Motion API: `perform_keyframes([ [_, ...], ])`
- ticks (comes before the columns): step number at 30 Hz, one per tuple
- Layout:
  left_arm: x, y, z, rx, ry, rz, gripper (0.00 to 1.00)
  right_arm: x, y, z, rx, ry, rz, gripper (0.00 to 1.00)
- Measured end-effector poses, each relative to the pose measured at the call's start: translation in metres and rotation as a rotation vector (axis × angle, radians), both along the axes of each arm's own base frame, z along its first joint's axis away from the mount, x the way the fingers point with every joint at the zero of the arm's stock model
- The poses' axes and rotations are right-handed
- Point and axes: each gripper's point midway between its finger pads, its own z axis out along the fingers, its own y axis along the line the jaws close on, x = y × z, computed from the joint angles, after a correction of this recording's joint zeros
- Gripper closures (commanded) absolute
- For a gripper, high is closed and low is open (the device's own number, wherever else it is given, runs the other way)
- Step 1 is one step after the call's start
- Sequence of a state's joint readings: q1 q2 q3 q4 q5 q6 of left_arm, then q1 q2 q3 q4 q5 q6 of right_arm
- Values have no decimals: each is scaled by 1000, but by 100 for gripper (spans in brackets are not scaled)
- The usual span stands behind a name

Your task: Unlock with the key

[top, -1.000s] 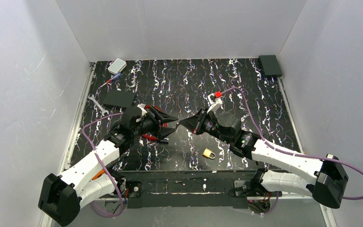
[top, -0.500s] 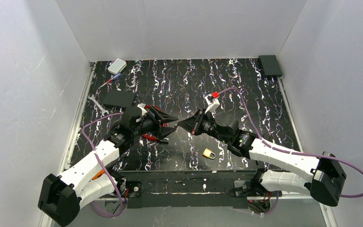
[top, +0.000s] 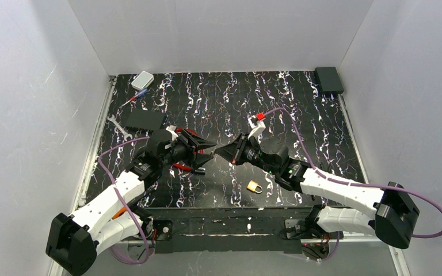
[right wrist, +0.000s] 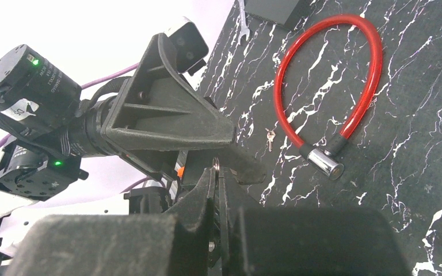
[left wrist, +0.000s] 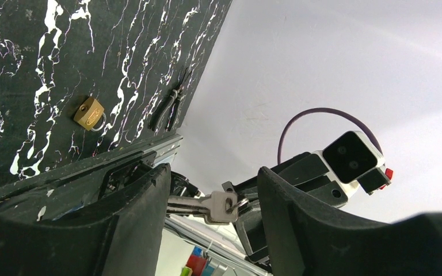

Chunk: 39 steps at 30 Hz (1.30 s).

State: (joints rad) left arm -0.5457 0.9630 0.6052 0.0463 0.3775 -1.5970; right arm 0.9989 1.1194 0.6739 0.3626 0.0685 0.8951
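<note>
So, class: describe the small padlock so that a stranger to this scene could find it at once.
Start at the black, white-streaked table and go to its near edge, beside the right arm. The padlock lies flat there: the only small brass-coloured thing, unlike the long red cable lock.

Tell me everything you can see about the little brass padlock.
The brass padlock is small, with a gold-coloured metal body and a silvery shackle that appears closed. It lies flat on the black, white-veined table, near the front edge and beside the right arm. Nothing touches it.
</note>
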Motion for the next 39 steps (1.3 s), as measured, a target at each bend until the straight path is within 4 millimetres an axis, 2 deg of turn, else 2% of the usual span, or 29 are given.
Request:
perform_keyframes([
  [14,2,4,1,10,-7,26,52,-1,-2,-10,-9,6,1,99],
  [19,1,5,3,9,-12,29,60,0,-7,-23,-38,18,-16,99],
  [25,-1,6,5,4,-15,26,65,3,-9,-28,-49,21,-31,99],
  [28,-2,6,4,5,-11,24,72,3,-9,-29,-50,22,-33,99],
  [31,-2,6,4,6,-8,23,86,3,-9,-27,-46,19,-35,99],
  [36,-3,6,2,9,-1,21,100,5,-9,-26,-39,14,-41,99],
  [39,-3,6,2,7,0,21,100,6,-9,-28,-45,17,-42,99],
])
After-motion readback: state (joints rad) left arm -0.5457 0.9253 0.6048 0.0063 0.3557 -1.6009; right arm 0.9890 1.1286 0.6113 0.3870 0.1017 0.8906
